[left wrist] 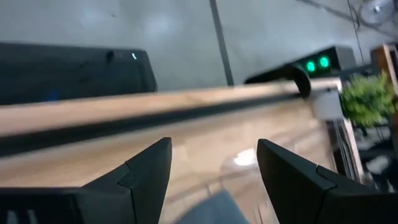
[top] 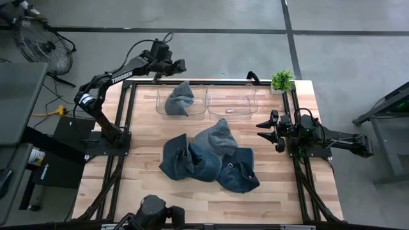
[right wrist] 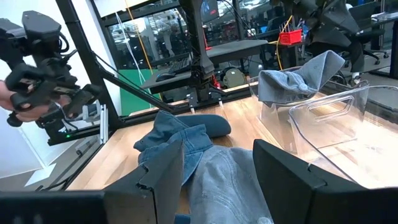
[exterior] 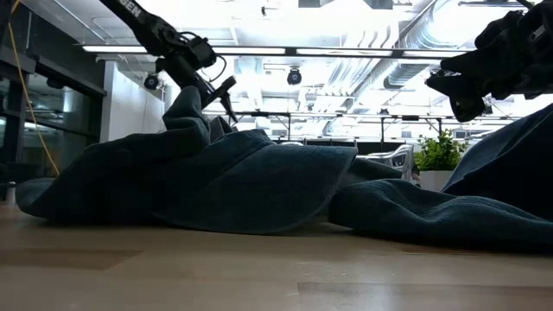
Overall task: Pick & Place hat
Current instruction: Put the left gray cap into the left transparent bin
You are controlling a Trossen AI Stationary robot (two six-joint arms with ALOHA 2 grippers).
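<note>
While the left claw (top: 181, 65) hangs open above the binned hat (top: 180, 99), the open right claw (top: 268, 131) should descend squarely onto the nearest hat (top: 216, 137).

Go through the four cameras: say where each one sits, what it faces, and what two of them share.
High view: overhead, straight down on the table; both arms show.
Low view: table-top height, facing the hat pile; arms enter from above.
Left wrist view: looks past open left gripper along the table's edge.
Right wrist view: looks past open right gripper at hats and clear bins.
Shared: high and right wrist views both show the hat in the bin.
</note>
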